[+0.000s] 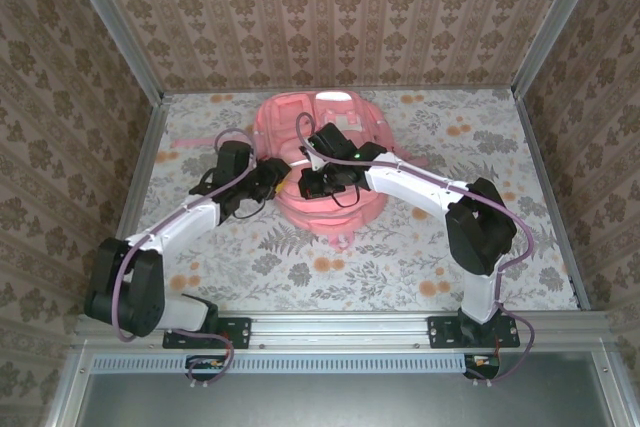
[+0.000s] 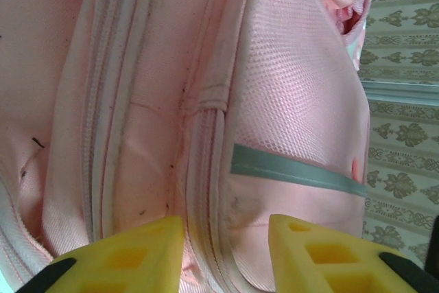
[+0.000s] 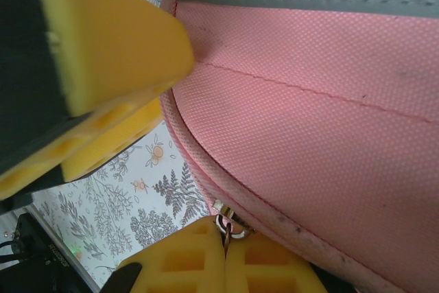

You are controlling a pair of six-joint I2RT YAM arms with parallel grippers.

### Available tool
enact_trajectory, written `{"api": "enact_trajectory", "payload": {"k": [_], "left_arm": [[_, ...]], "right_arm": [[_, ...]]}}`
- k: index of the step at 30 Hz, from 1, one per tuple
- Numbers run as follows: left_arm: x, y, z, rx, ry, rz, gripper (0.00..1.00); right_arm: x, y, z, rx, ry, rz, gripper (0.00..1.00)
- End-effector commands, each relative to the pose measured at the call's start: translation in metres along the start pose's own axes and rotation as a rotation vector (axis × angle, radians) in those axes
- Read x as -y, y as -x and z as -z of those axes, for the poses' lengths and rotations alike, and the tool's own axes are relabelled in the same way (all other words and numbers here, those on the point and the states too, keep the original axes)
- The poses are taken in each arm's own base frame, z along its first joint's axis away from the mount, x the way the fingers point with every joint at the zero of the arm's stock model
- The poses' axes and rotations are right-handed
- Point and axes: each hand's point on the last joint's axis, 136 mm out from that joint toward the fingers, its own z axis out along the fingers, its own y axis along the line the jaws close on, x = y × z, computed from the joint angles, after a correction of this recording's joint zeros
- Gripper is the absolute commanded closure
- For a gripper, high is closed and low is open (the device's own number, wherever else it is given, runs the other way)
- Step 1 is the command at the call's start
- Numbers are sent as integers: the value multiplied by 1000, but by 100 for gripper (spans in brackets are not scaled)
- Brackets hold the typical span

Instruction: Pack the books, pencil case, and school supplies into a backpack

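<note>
- backpack (image 1: 285, 122) lies flat on the tabletop (image 1: 400, 267), an arm at each side.
- right end effector (image 3: 225, 238) pinched tight on the zip pull (image 3: 225, 219) at backpack's rim, likely to run the zipper.
- left end effector (image 2: 226, 228) half-spread, straddling backpack's zip seam (image 2: 199, 169), gripping nothing; probably bracing the fabric.
- backpack: soft pink, mesh panel (image 2: 295, 87), grey stripe (image 2: 295, 169), scuffed.

- We see the backpack (image 1: 325, 217) as soft pink cloth, matt and finely woven, scuffed with dark specks
- Its side pocket (image 2: 295, 94) is open mesh, crossed by a smooth grey strip (image 2: 295, 169) with a slight sheen
- The zip pull (image 3: 226, 226) looks to us like shiny metal
- We find the fingers (image 2: 158, 235) yellow, matt plastic
- The table (image 1: 400, 267) has a matt floral print; the rail (image 1: 340, 325) is dull metal
</note>
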Motion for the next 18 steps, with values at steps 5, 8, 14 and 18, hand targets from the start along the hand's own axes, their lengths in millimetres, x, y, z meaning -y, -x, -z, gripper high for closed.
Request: {"api": "enact_trajectory", "payload": {"k": [5, 8, 14, 18], "left_arm": [[-5, 7, -4, 45, -5, 52, 85], [-11, 12, -3, 72, 12, 56, 96], [-23, 23, 3, 102, 49, 44, 100], [-26, 31, 11, 109, 61, 19, 100]], "right_arm": [[4, 1, 14, 26, -57, 27, 100], [26, -11, 27, 14, -170, 43, 100], [91, -18, 65, 35, -406, 77, 100], [134, -14, 85, 46, -518, 56, 100]]}}
